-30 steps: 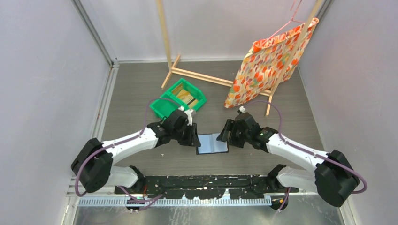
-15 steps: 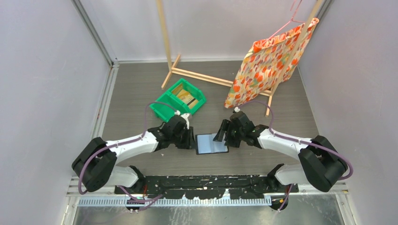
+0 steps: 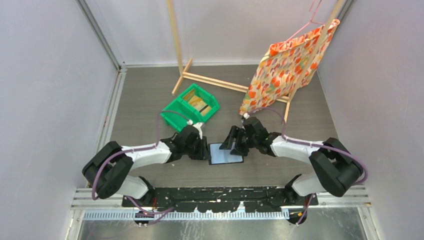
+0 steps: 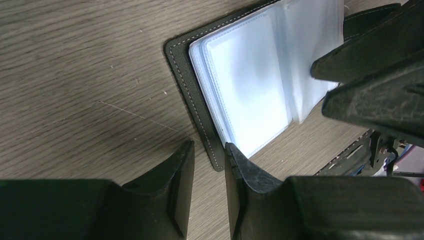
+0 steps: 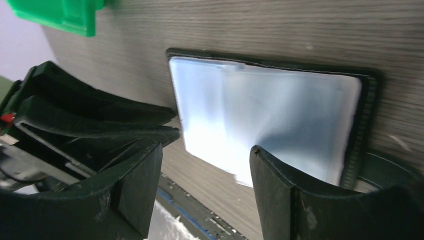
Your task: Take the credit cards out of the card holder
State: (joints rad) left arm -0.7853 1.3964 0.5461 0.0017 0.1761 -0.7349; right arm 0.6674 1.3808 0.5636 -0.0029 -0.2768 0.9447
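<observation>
The card holder (image 3: 226, 154) lies open and flat on the table between the arms, its pale clear sleeves (image 4: 250, 85) facing up. No card shows in the sleeves. Golden-tan credit cards (image 3: 198, 103) lie in the green bin (image 3: 176, 116). My left gripper (image 3: 204, 150) is at the holder's left edge; in the left wrist view (image 4: 207, 147) its jaws stand a narrow gap apart over the holder's corner (image 4: 214, 159), with nothing gripped. My right gripper (image 3: 231, 144) is wide open, low over the holder; the right wrist view (image 5: 206, 149) shows the sleeves (image 5: 270, 115) just beyond its fingers.
A wooden rack (image 3: 210, 80) stands at the back, with an orange flowered cloth (image 3: 287, 65) hanging at the back right. The green bin's corner shows in the right wrist view (image 5: 60, 15). The arms' base rail (image 3: 220, 195) runs along the near edge.
My right gripper has moved left and down over the holder. My left gripper has stayed at the holder's left edge while its arm drew in. The holder has not moved.
</observation>
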